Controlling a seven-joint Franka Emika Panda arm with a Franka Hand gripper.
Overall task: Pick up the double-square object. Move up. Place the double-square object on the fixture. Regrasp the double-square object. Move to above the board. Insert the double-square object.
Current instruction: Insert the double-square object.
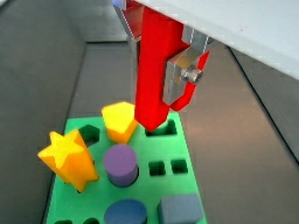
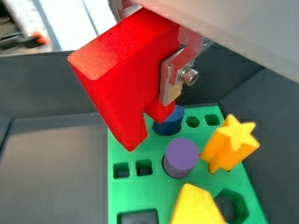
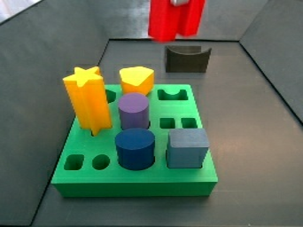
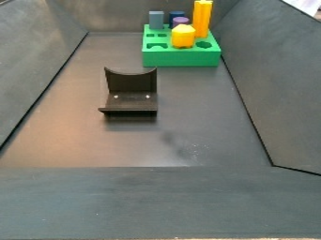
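My gripper (image 1: 160, 80) is shut on the double-square object (image 1: 152, 70), a bright red block that hangs upright between the silver fingers (image 1: 183, 83). In both wrist views it is above the green board (image 1: 194, 182), its lower end over the square holes beside the yellow peg (image 1: 121, 121). In a side view the red block (image 3: 175, 19) sits high at the frame's top, well above the board (image 3: 142, 183), with the gripper cut off above it. The dark fixture (image 3: 187, 58) stands bare on the floor beyond the board. Another side view shows the fixture (image 4: 128, 94) and board (image 4: 175, 57) only.
On the board stand a yellow star (image 3: 83, 97), a purple cylinder (image 3: 134, 111), a blue cylinder (image 3: 135, 148) and a blue-grey cube (image 3: 187, 147). Sloping dark walls (image 4: 38, 84) enclose the floor on all sides.
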